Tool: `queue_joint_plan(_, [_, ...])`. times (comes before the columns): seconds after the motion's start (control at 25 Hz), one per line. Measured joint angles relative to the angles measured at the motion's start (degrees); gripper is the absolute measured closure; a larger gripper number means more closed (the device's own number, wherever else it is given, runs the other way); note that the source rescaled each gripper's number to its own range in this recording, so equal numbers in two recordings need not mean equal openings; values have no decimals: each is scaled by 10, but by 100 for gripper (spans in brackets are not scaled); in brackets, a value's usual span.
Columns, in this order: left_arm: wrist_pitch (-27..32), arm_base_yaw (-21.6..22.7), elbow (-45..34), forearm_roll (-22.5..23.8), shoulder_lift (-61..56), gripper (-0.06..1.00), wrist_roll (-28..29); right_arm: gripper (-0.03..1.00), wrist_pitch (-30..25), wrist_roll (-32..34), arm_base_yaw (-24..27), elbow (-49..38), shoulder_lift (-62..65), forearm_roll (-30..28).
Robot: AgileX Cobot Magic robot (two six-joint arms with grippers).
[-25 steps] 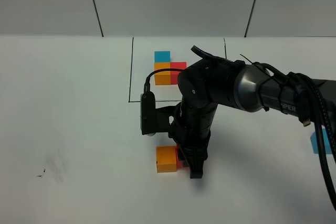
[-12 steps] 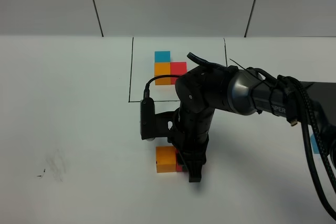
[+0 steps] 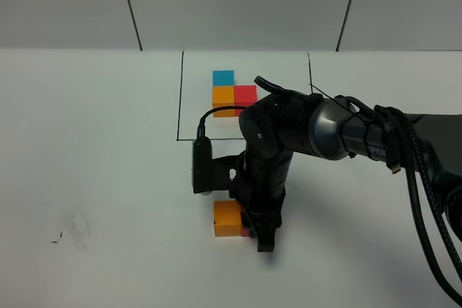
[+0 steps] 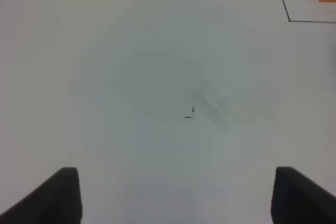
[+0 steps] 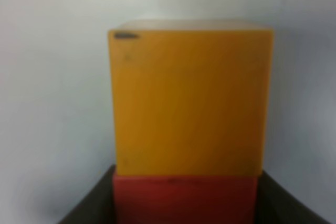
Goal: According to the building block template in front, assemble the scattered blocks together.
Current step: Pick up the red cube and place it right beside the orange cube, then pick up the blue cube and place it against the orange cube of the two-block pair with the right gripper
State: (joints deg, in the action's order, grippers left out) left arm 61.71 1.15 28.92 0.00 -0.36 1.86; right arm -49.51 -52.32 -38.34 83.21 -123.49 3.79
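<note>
The building block template, a blue, orange and red L inside a black drawn outline, lies at the far middle of the white counter. Well to the near side of the template, outside its outline, the right pincer points down at the counter, clenched on the loose red cube, which sits between its two dark fingers. That red cube is pressed flush against the loose orange cube, which lies just beyond the fingertips. The left pincer is released, with nothing between its fingers, and hangs over bare counter apart from the template; only a corner of the outline shows in its wrist view.
</note>
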Motion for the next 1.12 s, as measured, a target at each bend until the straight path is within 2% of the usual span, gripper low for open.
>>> queue_joint_plan(0.28, [0, 0, 0, 0, 0, 32, 0, 96, 7, 8, 0, 0, 0, 1])
queue_joint_plan(0.32, [0, 0, 0, 3, 0, 32, 0, 93, 10, 9, 0, 0, 0, 1])
queue_joint_plan(0.4, [0, 0, 0, 0, 0, 32, 0, 80, 21, 16, 0, 0, -7, 1])
queue_joint_plan(0.6, [0, 0, 0, 3, 0, 32, 0, 32, 22, 46, 0, 0, -9, 1])
queue_joint_plan(0.68, [0, 0, 0, 3, 0, 32, 0, 21, 15, 70, 0, 0, 2, 0])
queue_joint_plan(0.76, [0, 0, 0, 0, 0, 32, 0, 15, -2, 106, 0, 0, 21, -7])
queue_joint_plan(0.92, [0, 0, 0, 3, 0, 32, 0, 12, -68, 232, 0, 0, 65, -42])
queue_joint_plan(1.12, [0, 0, 0, 3, 0, 32, 0, 15, -137, 463, 0, -1, 135, -102])
